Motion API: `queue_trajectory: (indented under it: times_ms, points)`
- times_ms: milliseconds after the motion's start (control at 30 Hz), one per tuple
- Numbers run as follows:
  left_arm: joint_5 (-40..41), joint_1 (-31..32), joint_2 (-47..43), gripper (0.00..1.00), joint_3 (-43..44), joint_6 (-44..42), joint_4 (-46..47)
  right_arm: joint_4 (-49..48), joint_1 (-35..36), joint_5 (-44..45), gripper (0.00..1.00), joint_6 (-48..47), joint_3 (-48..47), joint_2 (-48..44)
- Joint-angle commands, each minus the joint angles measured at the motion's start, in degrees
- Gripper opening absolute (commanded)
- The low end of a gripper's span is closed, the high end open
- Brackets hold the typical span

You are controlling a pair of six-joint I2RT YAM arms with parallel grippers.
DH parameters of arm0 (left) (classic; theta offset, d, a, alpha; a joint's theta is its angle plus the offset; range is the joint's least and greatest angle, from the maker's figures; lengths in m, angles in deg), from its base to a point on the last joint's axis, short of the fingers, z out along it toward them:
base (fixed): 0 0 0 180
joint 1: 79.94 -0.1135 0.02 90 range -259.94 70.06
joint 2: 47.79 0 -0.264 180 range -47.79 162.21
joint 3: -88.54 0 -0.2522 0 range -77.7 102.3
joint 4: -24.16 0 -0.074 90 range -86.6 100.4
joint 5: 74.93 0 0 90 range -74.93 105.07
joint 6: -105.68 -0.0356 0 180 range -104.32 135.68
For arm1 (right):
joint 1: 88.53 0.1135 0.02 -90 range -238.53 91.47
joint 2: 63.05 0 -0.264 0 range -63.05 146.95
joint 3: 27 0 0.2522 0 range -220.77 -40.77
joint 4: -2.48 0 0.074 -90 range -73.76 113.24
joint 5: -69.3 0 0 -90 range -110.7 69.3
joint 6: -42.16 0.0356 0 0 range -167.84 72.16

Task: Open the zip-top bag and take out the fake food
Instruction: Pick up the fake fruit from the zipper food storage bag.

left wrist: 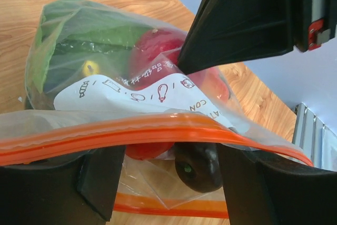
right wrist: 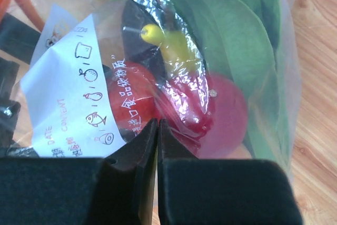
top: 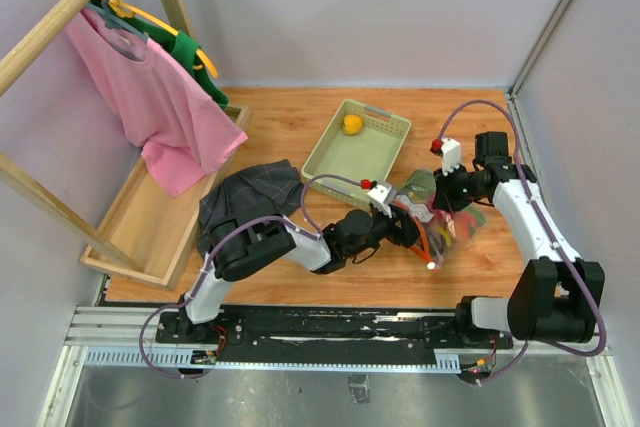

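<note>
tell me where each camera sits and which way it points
Top external: above and behind the bases, looking down at the table; both arms show.
Left wrist: on the left gripper, facing into the zip-top bag; its spread fingers show.
Right wrist: on the right gripper, facing the bag's side; its shut fingers show.
Both wrist views share the bag's white label and red fake food.

Wooden desk (top: pixel 290 117), light orange grain. Pale green tray (top: pixel 365 155) set at back centre, skewed. Dark grey cloth (top: pixel 245 197) bunched left of centre, just beside long wooden crate (top: pixel 150 217) at left edge. Zip-top bag (top: pixel 445 232) laid right of centre, in front of tray.
</note>
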Motion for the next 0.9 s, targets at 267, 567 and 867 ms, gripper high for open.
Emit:
queue_trajectory:
  times_ms: [267, 567, 867]
  points:
    - [-2.4, -1.5, 2.5, 0.73, 5.7, 4.5, -9.7, 1.1, 1.8, 2.8, 0.01, -0.2, -0.2, 7.1]
    - [-2.3, -1.8, 4.3, 0.75, 11.3, 3.3, -18.2, 3.2, 2.3, -0.1, 0.01, -1.0, -1.1, 8.8]
    - [-3.9, -1.8, 5.7, 0.79, 13.8, 3.0, -23.4, 3.9, 2.3, -1.1, 0.01, -1.2, -1.5, 8.5]
